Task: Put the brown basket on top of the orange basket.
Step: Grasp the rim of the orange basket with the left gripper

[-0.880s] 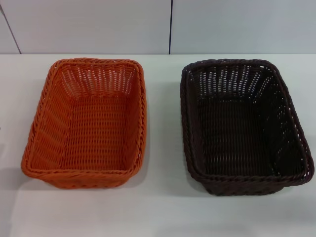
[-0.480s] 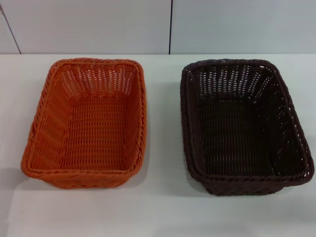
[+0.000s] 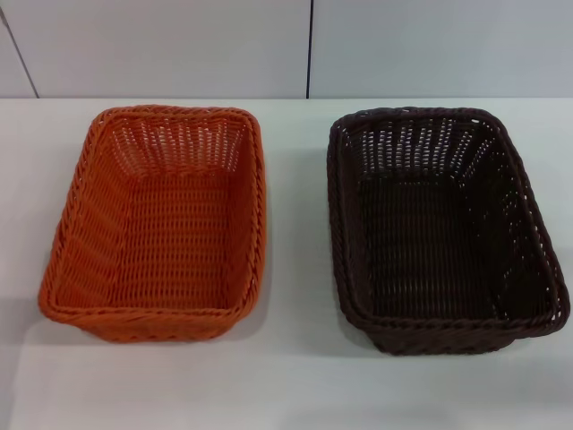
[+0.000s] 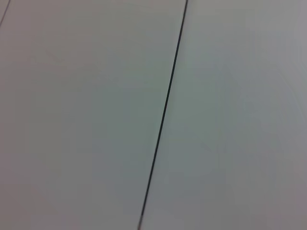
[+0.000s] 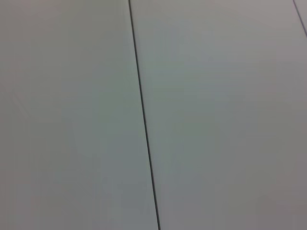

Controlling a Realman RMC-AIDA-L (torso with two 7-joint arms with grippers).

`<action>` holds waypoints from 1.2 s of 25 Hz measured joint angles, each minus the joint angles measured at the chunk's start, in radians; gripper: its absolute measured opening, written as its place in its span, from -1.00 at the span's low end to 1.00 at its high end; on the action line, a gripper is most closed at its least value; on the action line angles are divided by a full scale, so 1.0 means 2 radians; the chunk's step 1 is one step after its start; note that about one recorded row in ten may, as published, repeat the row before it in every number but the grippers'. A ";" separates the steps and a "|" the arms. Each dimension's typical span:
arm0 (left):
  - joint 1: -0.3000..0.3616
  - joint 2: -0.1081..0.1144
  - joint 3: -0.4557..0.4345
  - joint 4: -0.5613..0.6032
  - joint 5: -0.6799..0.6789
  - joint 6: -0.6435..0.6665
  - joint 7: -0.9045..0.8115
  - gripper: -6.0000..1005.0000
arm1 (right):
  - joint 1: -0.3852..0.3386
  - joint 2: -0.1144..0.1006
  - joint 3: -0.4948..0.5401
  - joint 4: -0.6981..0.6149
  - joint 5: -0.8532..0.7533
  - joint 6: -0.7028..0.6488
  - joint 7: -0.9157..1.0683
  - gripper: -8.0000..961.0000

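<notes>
Neither gripper is being shown in any view, so the state of the jaws cannot be told, and places cannot be given relative to them. Both wrist views are being filled only by a pale wall panel (image 4: 86, 115) with a thin dark seam (image 4: 165, 110), so both arms are judged to be away from the work.

Nothing is being changed compared with the earlier head pictures: the two baskets are lying exactly as before. The brown basket (image 3: 443, 228) is standing upright on the white table (image 3: 295, 376), on the robot's right side. The orange basket (image 3: 161, 224) is standing beside it on the left, apart from it, with a strip of table between. The task is therefore judged as not yet started; the brown basket is still waiting to be grasped.
</notes>
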 joint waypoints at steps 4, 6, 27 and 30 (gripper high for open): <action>-0.028 0.002 0.001 0.029 0.002 -0.001 -0.052 0.60 | -0.003 0.000 -0.001 0.000 0.000 0.012 0.016 0.73; -0.038 0.003 0.003 0.041 0.002 -0.001 -0.072 0.60 | -0.004 0.000 -0.001 -0.001 0.000 0.013 0.016 0.73; -0.151 0.023 0.273 0.469 0.008 -0.073 -0.655 0.59 | -0.004 -0.001 -0.002 -0.004 0.000 0.030 0.017 0.73; -0.137 0.047 0.373 0.540 0.033 -0.097 -0.764 0.59 | -0.004 -0.001 0.000 -0.005 0.000 0.032 0.017 0.73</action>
